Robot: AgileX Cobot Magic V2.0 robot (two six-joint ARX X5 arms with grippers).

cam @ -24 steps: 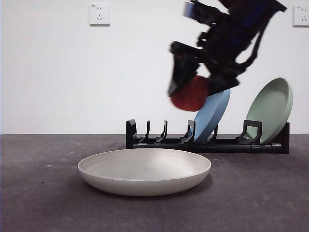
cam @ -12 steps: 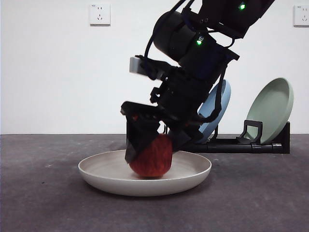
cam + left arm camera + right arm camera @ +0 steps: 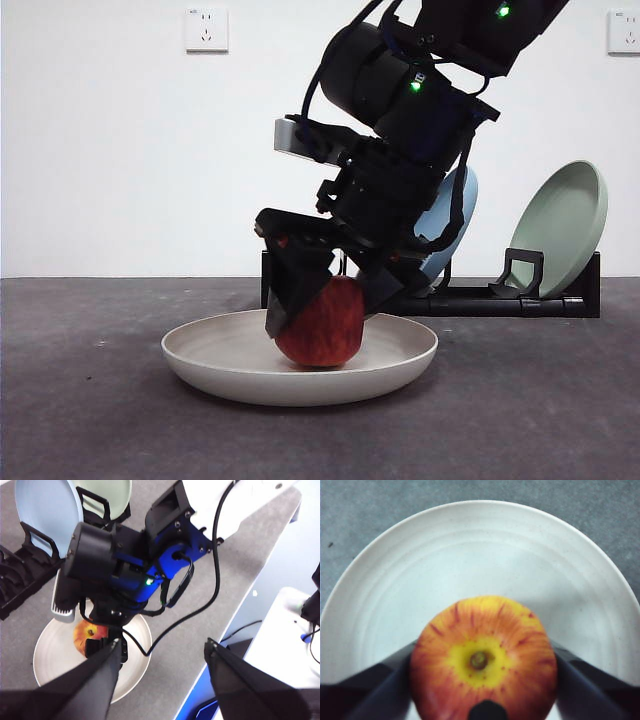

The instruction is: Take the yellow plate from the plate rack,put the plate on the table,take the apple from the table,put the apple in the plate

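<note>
- Two plates, blue [image 3: 448, 235] and pale green [image 3: 562, 225], lean in the plate rack [image 3: 430, 298] at your 1 o'clock.
- Your yellow plate [image 3: 220, 355] lies flat on the table [image 3: 80, 400], ready to receive.
- Your right gripper [image 3: 325, 290] clamps the apple [image 3: 322, 325] at plate centre; release looks next.
- Left gripper [image 3: 162, 655] waits with jaws spread, clear overhead.

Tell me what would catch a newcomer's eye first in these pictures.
First the big dark arm slanting down from the upper right, its right gripper shut on the red apple inside the yellow plate on the table. Next, behind it, the plate rack with a blue plate and a pale green plate leaning in it.
</note>
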